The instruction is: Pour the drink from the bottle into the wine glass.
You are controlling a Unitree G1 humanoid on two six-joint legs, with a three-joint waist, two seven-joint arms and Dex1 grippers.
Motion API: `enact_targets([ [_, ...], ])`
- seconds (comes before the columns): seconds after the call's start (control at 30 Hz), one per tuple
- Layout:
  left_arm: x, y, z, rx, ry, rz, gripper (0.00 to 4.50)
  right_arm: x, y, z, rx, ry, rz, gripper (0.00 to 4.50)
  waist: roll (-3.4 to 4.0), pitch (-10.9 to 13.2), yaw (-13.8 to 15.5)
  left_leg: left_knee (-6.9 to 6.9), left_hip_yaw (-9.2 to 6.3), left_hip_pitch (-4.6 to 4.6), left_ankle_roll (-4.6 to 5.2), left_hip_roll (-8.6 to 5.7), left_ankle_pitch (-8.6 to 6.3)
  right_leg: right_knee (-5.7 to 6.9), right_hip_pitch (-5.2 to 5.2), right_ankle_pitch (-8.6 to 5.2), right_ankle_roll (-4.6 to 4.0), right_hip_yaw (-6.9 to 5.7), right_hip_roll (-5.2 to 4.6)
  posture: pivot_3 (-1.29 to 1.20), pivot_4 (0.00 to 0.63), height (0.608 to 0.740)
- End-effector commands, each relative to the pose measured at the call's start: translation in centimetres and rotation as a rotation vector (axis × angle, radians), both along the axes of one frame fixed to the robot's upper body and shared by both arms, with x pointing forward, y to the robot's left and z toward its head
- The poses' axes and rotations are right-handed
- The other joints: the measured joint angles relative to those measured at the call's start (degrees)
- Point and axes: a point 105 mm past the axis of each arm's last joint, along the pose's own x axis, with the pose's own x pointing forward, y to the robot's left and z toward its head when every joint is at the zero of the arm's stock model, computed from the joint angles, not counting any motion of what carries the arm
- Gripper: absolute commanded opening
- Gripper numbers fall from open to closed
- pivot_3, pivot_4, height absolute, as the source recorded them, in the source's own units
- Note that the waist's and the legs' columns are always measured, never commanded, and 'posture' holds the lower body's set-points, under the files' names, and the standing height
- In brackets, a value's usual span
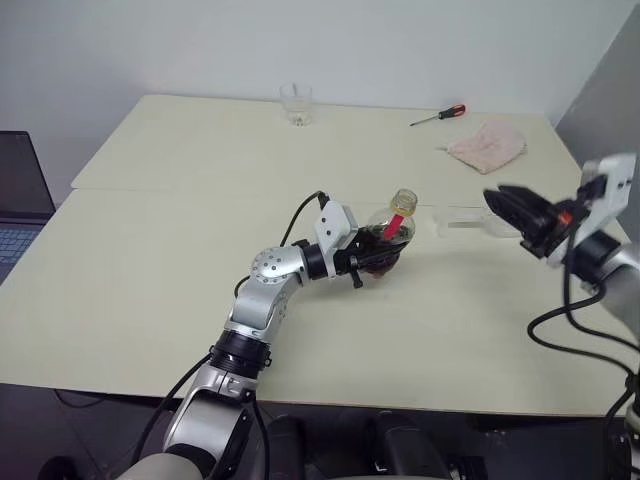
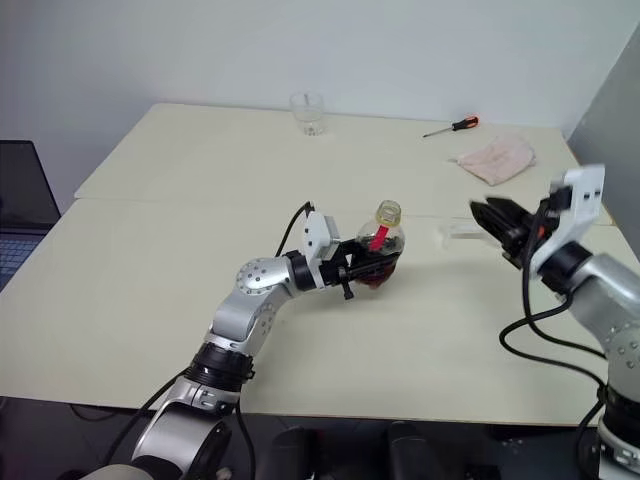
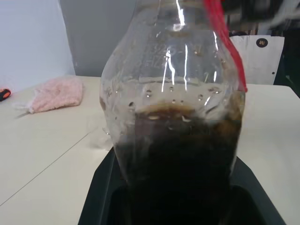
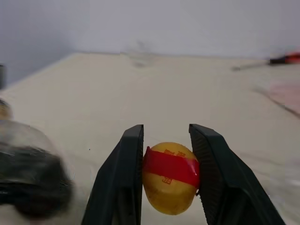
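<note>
My left gripper (image 1: 372, 258) is shut on the lower body of the bottle (image 1: 395, 228) and holds it just above the middle of the table. The bottle leans a little, its neck is open, and a red strip hangs from it. The dark brown drink (image 3: 178, 164) fills about the lower half. My right gripper (image 1: 497, 198) hovers off to the right of the bottle, shut on the yellow cap (image 4: 169, 176), which has a red band. Between the bottle and the right gripper there is a faint clear shape, the wine glass (image 1: 462, 222), which seems to lie on its side.
A short clear tumbler (image 1: 296, 103) stands at the far edge of the table (image 1: 150, 260). A red-handled screwdriver (image 1: 438, 115) and a pink cloth (image 1: 487, 145) lie at the far right. A laptop (image 1: 15, 200) sits off the table's left side.
</note>
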Motion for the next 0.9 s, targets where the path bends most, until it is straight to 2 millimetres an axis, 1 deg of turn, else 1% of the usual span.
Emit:
enact_targets([
  [0.03, 0.7, 0.7, 2.1, -0.065, -0.065, 0.053, 1.27, -0.2, -3.3, -1.3, -0.040, -0.034, -0.216, 1.21, 0.07, 0.0, 0.0, -0.01, 0.01, 0.00, 0.00, 0.00, 0.00, 0.04, -0.05, 0.00, 0.00, 0.02, 0.00, 0.00, 0.150, 0.740],
  [0.07, 1.1, 1.1, 2.3, -0.089, -0.059, 0.082, 1.27, -0.3, -5.0, -2.2, -0.022, -0.027, -0.315, 1.21, 0.09, 0.0, -0.2, -0.01, 0.00, 0.01, 0.00, 0.00, 0.00, 0.04, -0.05, 0.00, 0.00, 0.03, 0.01, 0.00, 0.150, 0.740],
  [0.13, 2.2, 2.1, 2.7, -0.116, -0.070, 0.163, 1.27, -1.1, -8.6, -4.6, -0.046, 0.031, -0.533, 1.21, 0.11, -0.1, -0.2, -0.03, 0.00, 0.05, 0.00, 0.01, 0.00, 0.04, -0.04, 0.00, 0.01, 0.09, 0.04, 0.00, 0.150, 0.740],
  [0.17, 2.6, 2.5, 2.9, -0.124, -0.075, 0.191, 1.27, -1.4, -9.7, -5.4, -0.059, 0.050, -0.597, 1.21, 0.11, -0.1, -0.1, -0.02, 0.01, 0.05, 0.00, 0.01, 0.00, 0.03, -0.03, 0.00, 0.01, 0.04, 0.04, 0.00, 0.150, 0.740],
  [0.23, 3.6, 3.4, 3.1, -0.146, -0.087, 0.268, 1.27, -2.0, -10.6, -6.6, -0.062, 0.089, -0.657, 1.21, 0.13, -0.1, -0.1, -0.02, 0.09, 0.05, 0.00, -0.01, 0.00, 0.03, -0.03, 0.00, 0.01, 0.04, 0.02, 0.00, 0.150, 0.740],
  [0.27, 4.3, 4.2, 3.4, -0.169, -0.092, 0.323, 1.27, -2.1, -10.7, -7.1, -0.046, 0.097, -0.668, 1.21, 0.13, -0.1, -0.1, -0.02, 0.10, 0.05, 0.00, -0.01, 0.00, 0.03, -0.03, 0.00, 0.01, 0.05, 0.03, 0.00, 0.150, 0.740],
  [0.37, 5.9, 6.7, 4.0, -0.240, -0.099, 0.471, 1.27, -2.2, -9.9, -8.5, -0.037, 0.138, -0.644, 1.21, 0.14, -0.1, -0.2, -0.04, 0.09, 0.06, 0.00, 0.02, 0.00, 0.03, -0.04, 0.00, 0.01, 0.07, 0.06, 0.00, 0.150, 0.740],
  [0.4, 6.4, 7.4, 3.9, -0.248, -0.099, 0.511, 1.27, -2.3, -9.6, -9.0, -0.030, 0.151, -0.634, 1.92, 0.14, -0.1, -0.2, -0.05, 0.09, 0.06, 0.00, 0.02, 0.00, 0.03, -0.04, 0.00, 0.01, 0.08, 0.06, 0.00, 0.150, 0.740],
  [0.47, 6.9, 8.4, 3.4, -0.235, -0.108, 0.561, 1.27, -2.3, -9.4, -9.6, -0.034, 0.163, -0.634, 2.43, 0.15, -0.1, -0.2, -0.05, 0.08, 0.06, 0.00, 0.01, 0.00, 0.03, -0.03, 0.00, 0.01, 0.05, 0.06, 0.00, 0.150, 0.740],
  [0.53, 7.2, 9.2, 3.0, -0.226, -0.110, 0.596, 1.27, -2.4, -9.4, -9.9, -0.035, 0.167, -0.639, 3.15, 0.16, -0.1, -0.1, -0.05, 0.09, 0.06, 0.00, -0.01, 0.00, 0.02, -0.03, 0.00, 0.01, 0.05, 0.05, 0.00, 0.150, 0.740],
  [0.63, 8.0, 11.3, 2.6, -0.224, -0.113, 0.683, 1.27, -2.6, -9.4, -10.0, -0.033, 0.164, -0.639, 4.22, 0.15, -0.1, 0.0, -0.04, 0.11, 0.05, 0.00, -0.02, 0.00, 0.00, -0.02, 0.00, 0.01, 0.04, 0.02, 0.00, 0.150, 0.740],
  [0.67, 8.1, 11.6, 2.6, -0.222, -0.118, 0.695, 1.27, -2.6, -9.4, -9.9, -0.034, 0.161, -0.638, 4.47, 0.15, -0.1, 0.0, -0.04, 0.11, 0.04, 0.00, -0.02, 0.00, 0.00, -0.02, 0.00, 0.01, 0.03, 0.02, 0.00, 0.150, 0.740],
  [0.73, 8.4, 12.2, 2.7, -0.223, -0.123, 0.718, 1.27, -2.6, -9.4, -9.4, -0.044, 0.148, -0.632, 4.50, 0.15, -0.1, 0.0, -0.04, 0.11, 0.04, 0.00, -0.02, 0.00, 0.01, -0.03, 0.00, 0.01, 0.01, 0.02, 0.00, 0.150, 0.740],
  [0.77, 8.5, 12.6, 2.6, -0.224, -0.122, 0.737, 1.27, -2.5, -9.2, -8.7, -0.073, 0.135, -0.617, 4.50, 0.15, -0.1, 0.0, -0.04, 0.11, 0.04, 0.00, -0.02, 0.00, 0.01, -0.02, 0.00, 0.01, 0.01, 0.02, 0.00, 0.150, 0.740],
  [0.83, 8.9, 13.3, 2.5, -0.211, -0.124, 0.774, 1.27, -2.3, -8.3, -7.0, -0.137, 0.103, -0.564, 4.50, 0.16, -0.1, 0.0, -0.04, 0.13, 0.04, 0.00, -0.02, 0.00, 0.02, -0.03, 0.00, 0.02, 0.01, 0.01, 0.00, 0.150, 0.740],
  [0.9, 9.1, 13.8, 2.4, -0.210, -0.127, 0.796, 1.27, -2.2, -7.4, -5.9, -0.169, 0.100, -0.531, 4.50, 0.17, -0.1, -0.2, -0.04, 0.13, 0.04, 0.00, -0.02, 0.00, 0.02, -0.03, 0.00, 0.02, 0.02, 0.02, 0.00, 0.150, 0.740],
])
